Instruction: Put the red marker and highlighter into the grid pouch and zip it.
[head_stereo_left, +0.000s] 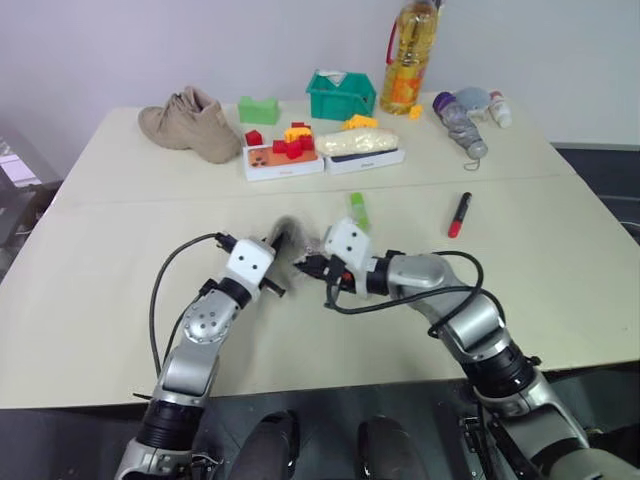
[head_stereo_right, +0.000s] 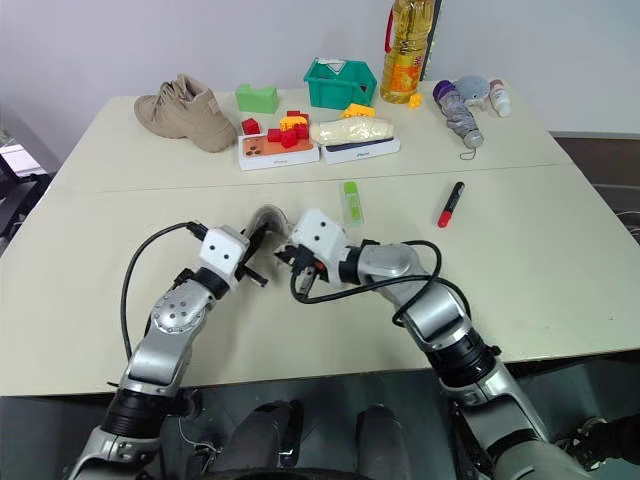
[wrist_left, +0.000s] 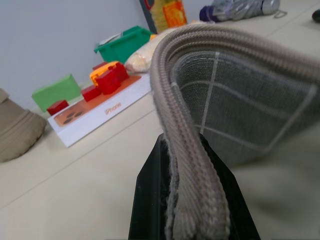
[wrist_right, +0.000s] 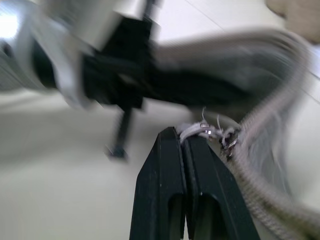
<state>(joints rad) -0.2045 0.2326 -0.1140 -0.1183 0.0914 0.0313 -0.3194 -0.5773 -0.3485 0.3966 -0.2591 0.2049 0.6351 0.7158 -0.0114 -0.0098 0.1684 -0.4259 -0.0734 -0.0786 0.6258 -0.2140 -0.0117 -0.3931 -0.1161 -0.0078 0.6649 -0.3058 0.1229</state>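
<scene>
The grey grid pouch (head_stereo_left: 288, 238) is held up off the table in front of me, between my two grippers. My left gripper (wrist_left: 182, 150) is shut on the pouch's thick zipper edge (wrist_left: 175, 100), and the gridded fabric (wrist_left: 240, 100) curves away past it. From the other side, my right gripper (wrist_right: 185, 136) is shut, with the small metal zipper pull (wrist_right: 197, 131) pinched at its tips. The green highlighter (head_stereo_left: 358, 210) lies on the table just beyond the pouch. The red marker (head_stereo_left: 459, 214) lies further to the right. Neither pen is touched.
At the back of the table stand a tan shoe (head_stereo_left: 190, 124), a green block (head_stereo_left: 258, 109), a green basket (head_stereo_left: 341, 94), an oil bottle (head_stereo_left: 408, 55) and a folded umbrella (head_stereo_left: 460, 120). Two white phone boxes (head_stereo_left: 283, 161) carry red and yellow blocks.
</scene>
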